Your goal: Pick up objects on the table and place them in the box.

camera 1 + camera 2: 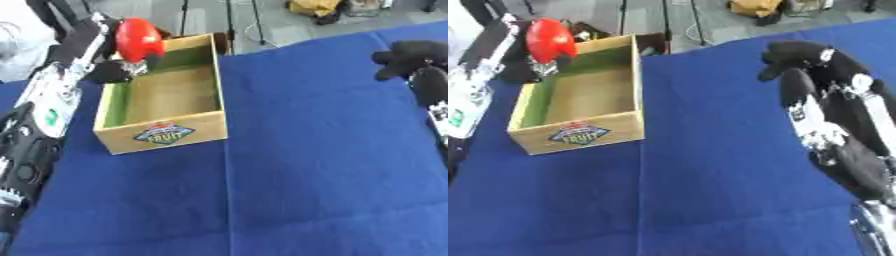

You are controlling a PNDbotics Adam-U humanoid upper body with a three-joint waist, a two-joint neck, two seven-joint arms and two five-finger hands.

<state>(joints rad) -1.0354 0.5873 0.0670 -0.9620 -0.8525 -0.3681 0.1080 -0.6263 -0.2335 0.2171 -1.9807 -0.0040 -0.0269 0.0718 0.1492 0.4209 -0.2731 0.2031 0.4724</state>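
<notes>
A red rounded object (138, 39) hangs above the far left corner of the box (163, 134), pinched from below by the left hand (112, 70). The box's interior looks bare, so nothing seems to be placed yet; releasing this object is what remains. Well right of the box, the right hand (798, 57) hovers over the blue cloth (306, 150), fingers extended, holding nothing.
</notes>
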